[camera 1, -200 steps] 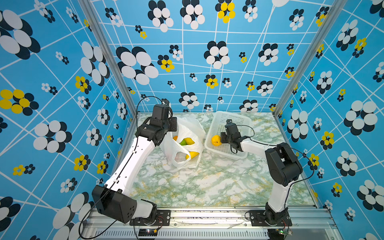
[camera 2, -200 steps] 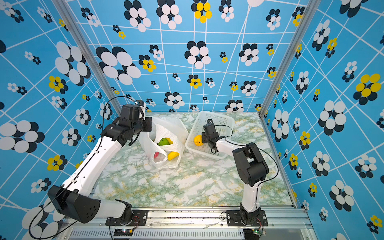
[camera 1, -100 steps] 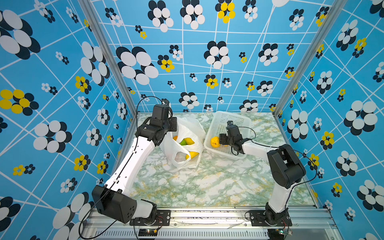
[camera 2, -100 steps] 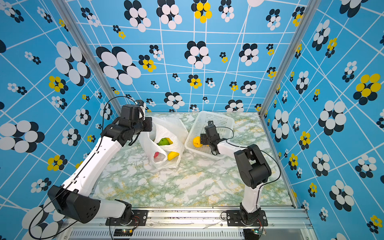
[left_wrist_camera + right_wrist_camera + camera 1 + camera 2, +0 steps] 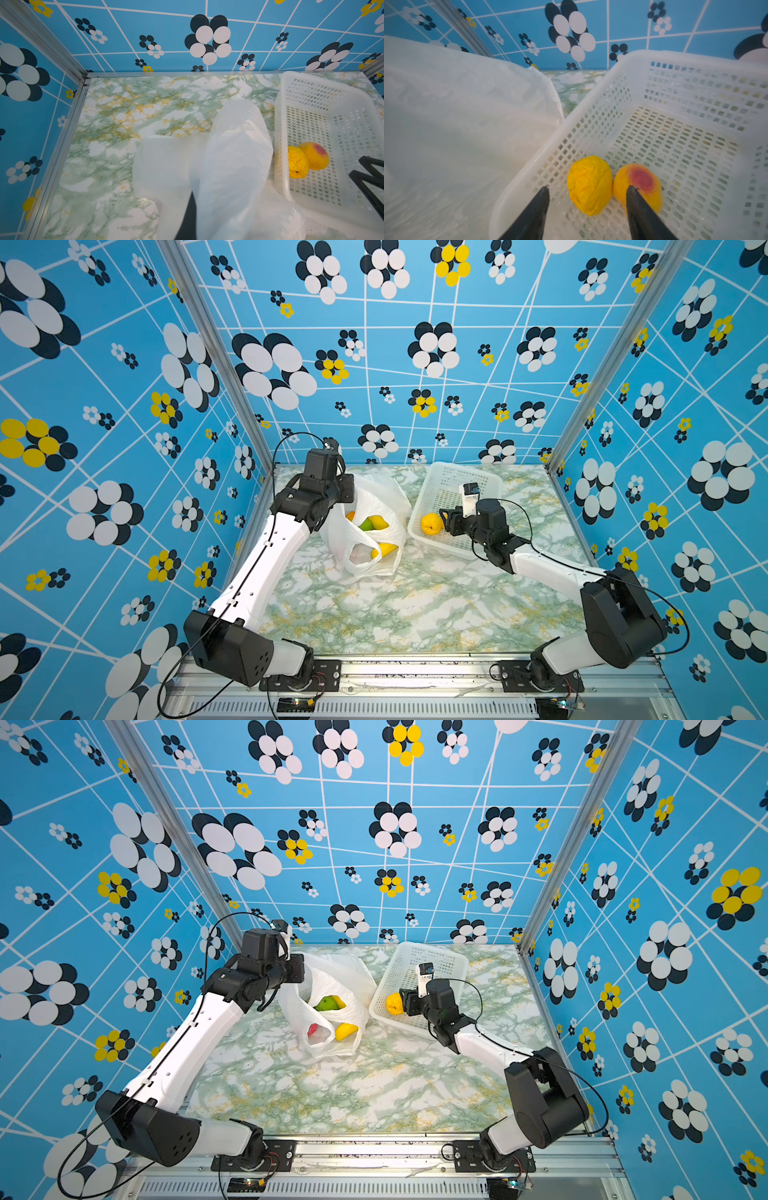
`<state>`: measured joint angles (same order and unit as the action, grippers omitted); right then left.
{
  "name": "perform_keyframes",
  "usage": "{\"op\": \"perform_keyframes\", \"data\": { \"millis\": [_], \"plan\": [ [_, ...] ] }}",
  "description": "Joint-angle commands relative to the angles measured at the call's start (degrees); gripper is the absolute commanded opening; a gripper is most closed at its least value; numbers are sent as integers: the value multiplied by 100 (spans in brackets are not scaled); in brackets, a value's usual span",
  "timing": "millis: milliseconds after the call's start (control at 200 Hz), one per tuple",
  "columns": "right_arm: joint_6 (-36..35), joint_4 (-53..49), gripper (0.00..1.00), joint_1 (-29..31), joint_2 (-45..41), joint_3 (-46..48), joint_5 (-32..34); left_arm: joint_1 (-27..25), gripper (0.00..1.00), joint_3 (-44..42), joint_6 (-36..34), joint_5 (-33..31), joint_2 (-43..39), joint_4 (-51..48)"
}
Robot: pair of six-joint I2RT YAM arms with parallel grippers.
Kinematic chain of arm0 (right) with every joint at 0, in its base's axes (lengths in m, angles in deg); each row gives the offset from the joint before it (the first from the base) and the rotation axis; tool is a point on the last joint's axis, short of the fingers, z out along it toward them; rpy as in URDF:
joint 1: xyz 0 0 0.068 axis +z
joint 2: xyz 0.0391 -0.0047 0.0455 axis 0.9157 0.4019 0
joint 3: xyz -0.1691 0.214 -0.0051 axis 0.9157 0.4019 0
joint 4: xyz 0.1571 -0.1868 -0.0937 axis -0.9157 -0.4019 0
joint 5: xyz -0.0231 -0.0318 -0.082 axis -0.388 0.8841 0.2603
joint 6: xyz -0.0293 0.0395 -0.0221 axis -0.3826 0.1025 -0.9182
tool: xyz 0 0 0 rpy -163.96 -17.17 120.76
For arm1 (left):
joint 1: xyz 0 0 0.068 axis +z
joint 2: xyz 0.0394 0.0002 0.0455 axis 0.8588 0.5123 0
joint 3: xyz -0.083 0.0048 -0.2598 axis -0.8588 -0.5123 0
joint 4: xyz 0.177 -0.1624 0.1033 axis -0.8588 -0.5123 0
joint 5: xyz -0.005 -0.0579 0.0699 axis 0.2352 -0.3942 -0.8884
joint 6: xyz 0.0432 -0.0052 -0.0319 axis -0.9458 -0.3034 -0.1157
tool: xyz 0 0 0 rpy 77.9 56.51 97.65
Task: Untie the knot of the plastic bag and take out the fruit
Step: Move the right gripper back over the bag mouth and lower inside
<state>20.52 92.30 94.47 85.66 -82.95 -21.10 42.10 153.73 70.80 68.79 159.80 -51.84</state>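
A green-and-white marbled tabletop veined with gold (image 5: 415,614) formed the floor of a booth. Its blue walls (image 5: 374,373) carried white lines and black, white and yellow flower prints, and bare aluminium posts (image 5: 216,352) stood at the rear corners.

Toward the back left of the surface sat a thin translucent white plastic bag (image 5: 392,497), its mouth gaping upward in both top views. Inside it showed a green toy apple (image 5: 326,1004), a long yellow toy fruit (image 5: 345,1031) and a pink-red bumpy toy fruit (image 5: 312,1029). The left claw (image 5: 348,495) was pressed together on the bag's upper edge, on the side nearest its own arm. In the left wrist view the plastic draped over the fingers and hid most of them.

Just beside the bag, to its right, lay a white perforated plastic basket (image 5: 457,467). In it a crinkled round yellow toy fruit (image 5: 589,185) touched a red-blushed orange toy peach (image 5: 643,180), both near the basket wall closest to the bag. The right claw (image 5: 588,188) hung over them inside the basket, spread. The yellow fruit showed between its two black fingers (image 5: 537,212) and touched neither. One finger overlapped the peach in the right wrist view, and whether it touched could not be told.
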Motion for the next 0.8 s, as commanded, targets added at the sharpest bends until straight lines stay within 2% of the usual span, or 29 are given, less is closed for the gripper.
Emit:
{"op": "perform_keyframes", "data": {
  "millis": [0,110,215,365,515,675,795],
  "plan": [
    [-798,475,58,626,-286,138,-763,64,0,50,22,134,-197,-32],
    [-1489,572,56,1307,-292,107,-1378,61,0,59,44,204,-151,-22],
    [-1874,669,55,1654,-133,45,-2151,58,0,96,62,267,-131,-55],
    [-2439,-305,51,2006,364,-607,-2422,57,0,144,40,368,-232,-73],
    [-2526,-946,45,2238,1336,-1509,-2251,62,0,111,-26,398,-376,-16],
    [-2453,-1386,42,2486,2314,-2428,-1511,57,0,100,-71,415,-431,5],
    [-2337,-1370,45,2612,2705,-2735,-1165,69,0,95,-52,520,-429,24]
  ]
}}
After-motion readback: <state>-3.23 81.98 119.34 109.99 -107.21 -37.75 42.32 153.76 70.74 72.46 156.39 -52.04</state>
